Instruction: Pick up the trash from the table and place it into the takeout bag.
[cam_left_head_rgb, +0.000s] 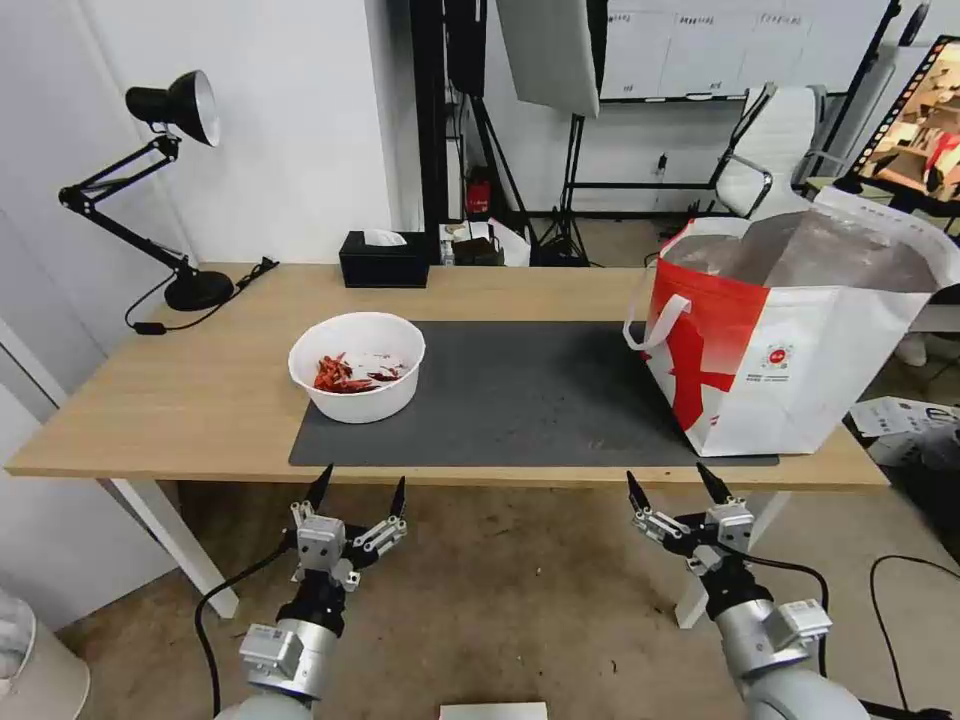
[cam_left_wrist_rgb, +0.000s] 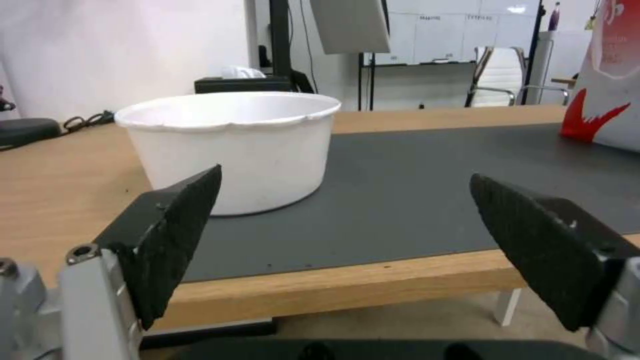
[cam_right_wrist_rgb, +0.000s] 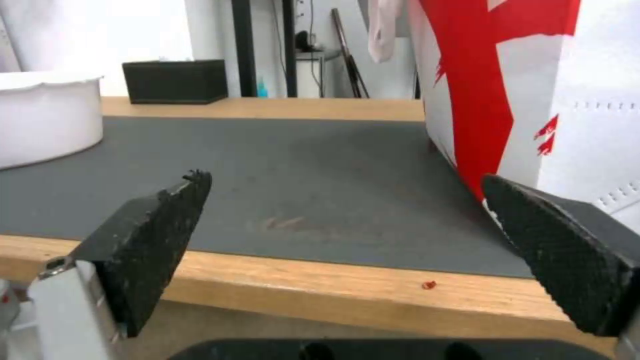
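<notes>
Task near its end, by the look: 1 piece of trash left on the tabletop (cam_left_head_rgb: 200, 400), a white bowl (cam_left_head_rgb: 357, 366) of red chili scraps, plain and round, just beyond the left gripper (cam_left_head_rgb: 358, 490). Takeout bag (cam_left_head_rgb: 790, 340) stands open just beyond the right gripper (cam_left_head_rgb: 672, 481). Both grippers spread wide, empty, below the near edge.

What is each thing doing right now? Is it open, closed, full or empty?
White bowl: upright on the mat's corner, red chili scraps inside.
Takeout bag: standing upright on the table, mouth open.
Tissue box: upright, a tissue poking out of the top.
Desk lamp: standing, arm bent; I cannot tell if it is on.
Left claw: open, empty, in front of the table edge.
Right claw: open, empty, in front of the table edge.
</notes>
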